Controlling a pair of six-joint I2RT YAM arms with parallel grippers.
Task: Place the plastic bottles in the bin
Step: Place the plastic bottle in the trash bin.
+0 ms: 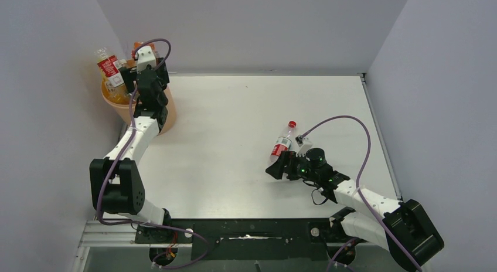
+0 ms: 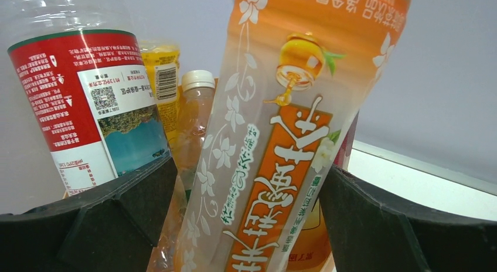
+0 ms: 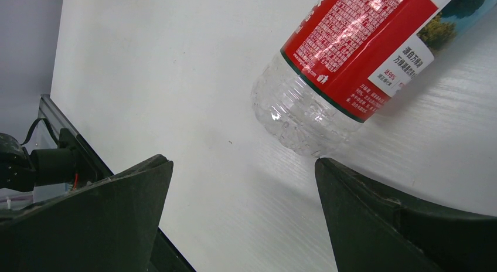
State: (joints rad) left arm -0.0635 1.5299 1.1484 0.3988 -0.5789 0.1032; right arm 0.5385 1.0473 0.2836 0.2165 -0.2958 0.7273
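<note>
**A:** Clear plastic, red label, red cap: one bottle (image 1: 282, 144) lies on the white table (image 1: 234, 108), right of centre in the top view. Its base is just ahead of the right gripper (image 1: 280, 166), whose jaws are apart.

**B:** And the bin (image 1: 170, 115)?

**A:** It's at the upper left, peach-orange, with bottles standing in it. An orange-labelled tea bottle (image 2: 281, 137) stands between the spread fingers of the left gripper (image 2: 249, 184). A red-labelled bottle (image 2: 76, 102) and a yellow-labelled bottle (image 2: 161, 72) are beside it.
</note>
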